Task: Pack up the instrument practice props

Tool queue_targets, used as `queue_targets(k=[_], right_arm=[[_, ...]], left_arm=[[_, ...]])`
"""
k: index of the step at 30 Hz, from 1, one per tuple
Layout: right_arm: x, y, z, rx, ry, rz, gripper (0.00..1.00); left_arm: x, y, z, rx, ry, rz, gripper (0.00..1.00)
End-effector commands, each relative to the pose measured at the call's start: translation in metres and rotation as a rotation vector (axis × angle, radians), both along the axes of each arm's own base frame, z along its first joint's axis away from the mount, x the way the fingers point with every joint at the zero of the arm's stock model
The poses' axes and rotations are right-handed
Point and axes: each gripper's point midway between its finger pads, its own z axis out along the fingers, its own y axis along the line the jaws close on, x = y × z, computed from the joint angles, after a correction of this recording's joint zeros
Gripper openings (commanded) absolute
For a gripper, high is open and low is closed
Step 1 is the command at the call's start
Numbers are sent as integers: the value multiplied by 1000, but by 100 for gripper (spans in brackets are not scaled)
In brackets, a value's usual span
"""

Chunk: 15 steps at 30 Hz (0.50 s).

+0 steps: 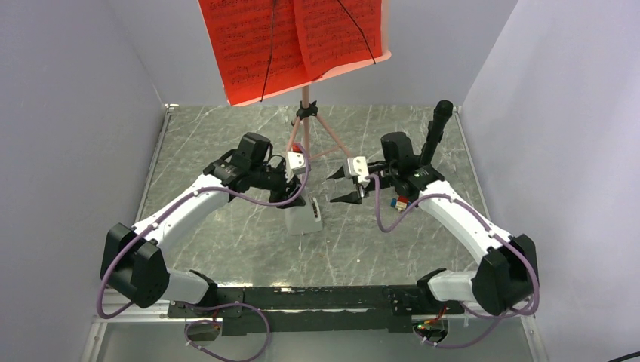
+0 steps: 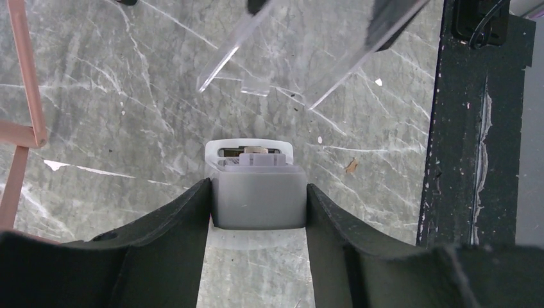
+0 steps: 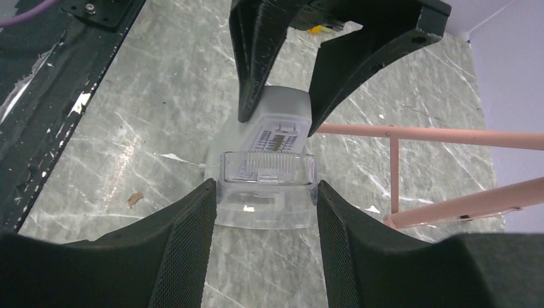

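Note:
The white metronome point(image 1: 303, 219) stands on the marble tabletop in front of the pink music stand point(image 1: 306, 105), which carries the red sheet-music pages point(image 1: 294, 38). My left gripper point(image 1: 294, 197) is shut on the metronome point(image 2: 258, 196), its black fingers pressing both sides of the body. My right gripper point(image 1: 336, 188) is shut on a clear plastic cover point(image 3: 266, 205), held just off the metronome point(image 3: 282, 112). That cover point(image 2: 359, 61) shows at the top of the left wrist view. Pink stand legs point(image 3: 449, 136) run beside both grippers.
Small coloured toy blocks point(image 1: 398, 202) lie under the right arm, and a red one point(image 1: 298, 147) sits by the stand's legs. A black upright post point(image 1: 440, 121) stands at the back right. A black rail point(image 1: 302, 298) lines the near edge; grey walls close both sides.

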Motion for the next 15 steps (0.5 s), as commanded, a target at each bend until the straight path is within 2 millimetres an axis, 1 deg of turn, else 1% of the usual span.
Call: queue_targets(k=[1, 2, 3, 4, 6, 9, 11, 15], right_arm=[[4, 12, 21, 46, -67, 76, 0], [6, 14, 19, 47, -62, 69, 0], [8, 16, 17, 49, -46, 57, 0], [13, 19, 20, 67, -55, 41, 0], [12, 24, 17, 80, -29, 30, 0], [8, 30, 10, 76, 2, 37, 0], [10, 32, 3, 77, 48, 19, 0], [12, 33, -9, 76, 94, 6, 0]], left_arm=[[-10, 3, -2, 23, -5, -58, 36], [-10, 4, -4, 33, -8, -65, 27], [-10, 5, -7, 44, -9, -71, 22], [-10, 7, -8, 53, -11, -79, 17], [-9, 9, -9, 58, -19, -87, 10], [-8, 10, -10, 53, -16, -93, 8], [-6, 9, -9, 46, -12, -91, 1], [-5, 7, -10, 37, 7, -89, 1]])
